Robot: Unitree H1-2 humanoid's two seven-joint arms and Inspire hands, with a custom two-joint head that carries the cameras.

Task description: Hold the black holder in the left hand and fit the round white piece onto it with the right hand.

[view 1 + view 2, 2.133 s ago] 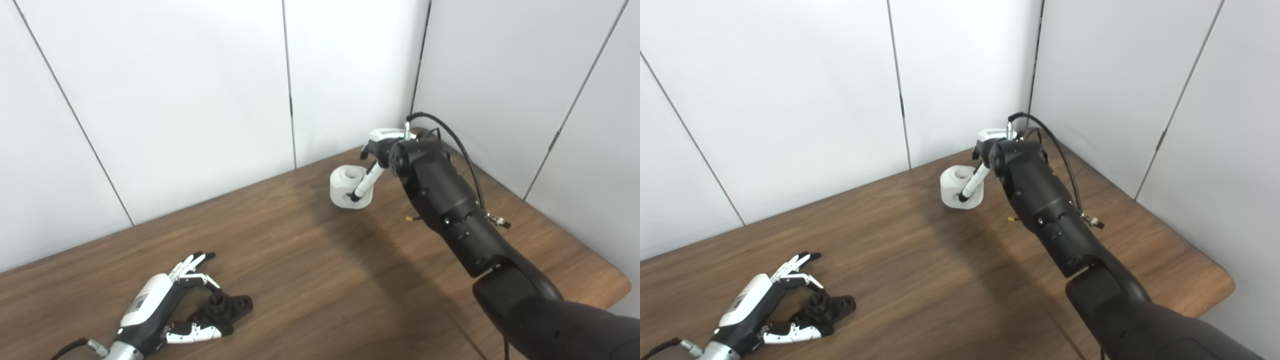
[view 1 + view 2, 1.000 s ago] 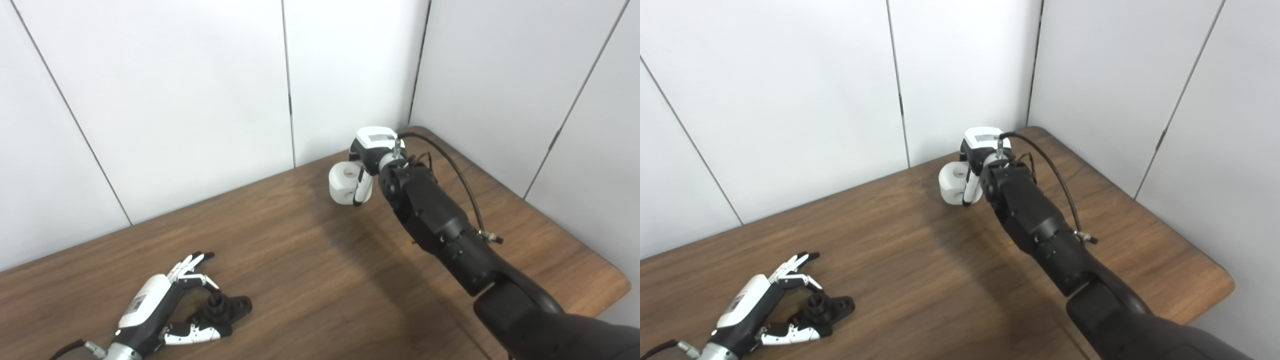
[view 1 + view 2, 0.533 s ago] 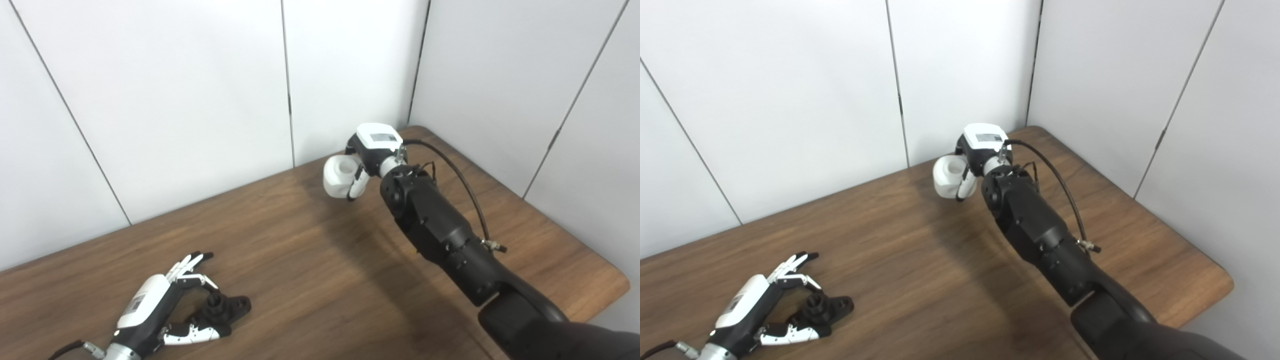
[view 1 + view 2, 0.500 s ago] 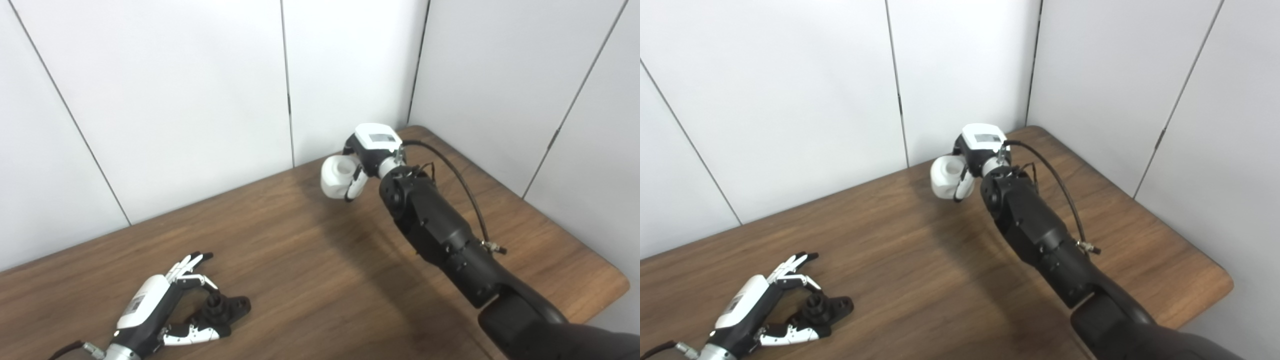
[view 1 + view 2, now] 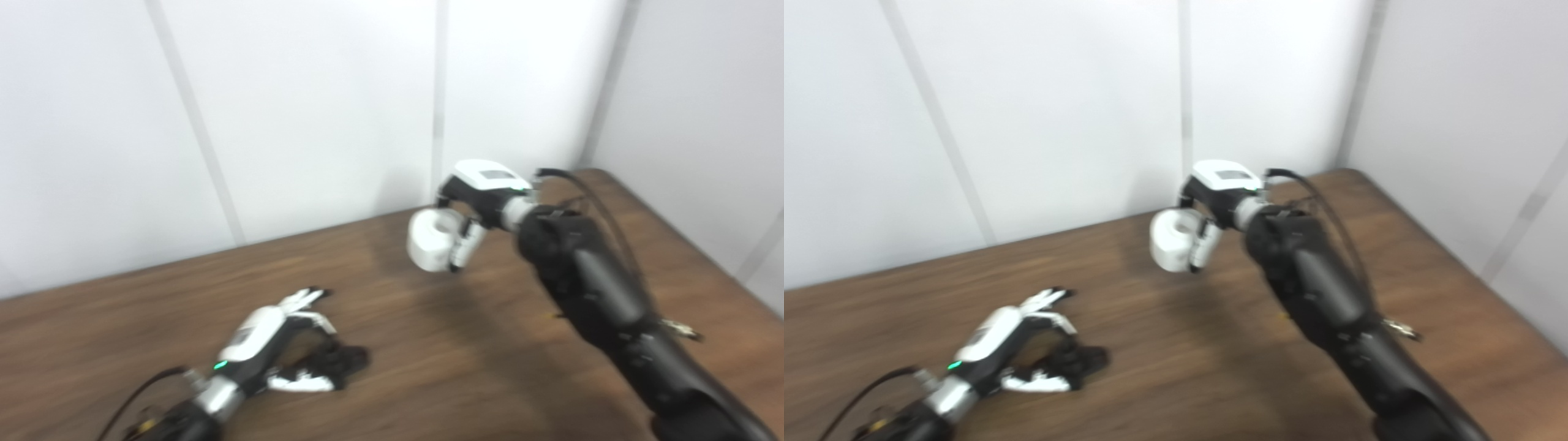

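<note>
The round white plastic piece [image 5: 433, 239], a thick ring with a centre hole, sits gripped in the right hand [image 5: 474, 205], raised off the wooden table; it tilts leftward. The small black holder [image 5: 343, 361] lies flat between the left hand's [image 5: 269, 343] fingers and thumb; blur hides its detail.

The table [image 5: 429, 343] runs from the near edge to the wall panels [image 5: 306, 110] at the far side and on the right. The left hand [image 5: 260, 343] lies low at the near left, on the table, with the holder [image 5: 340, 361] just to its right between its fingers, touching them. The right hand [image 5: 474, 205] is far and right of centre, above the table, with the round piece [image 5: 432, 239] in its grasp on its left side. Holder and round piece are well apart, the round piece farther and to the right.
</note>
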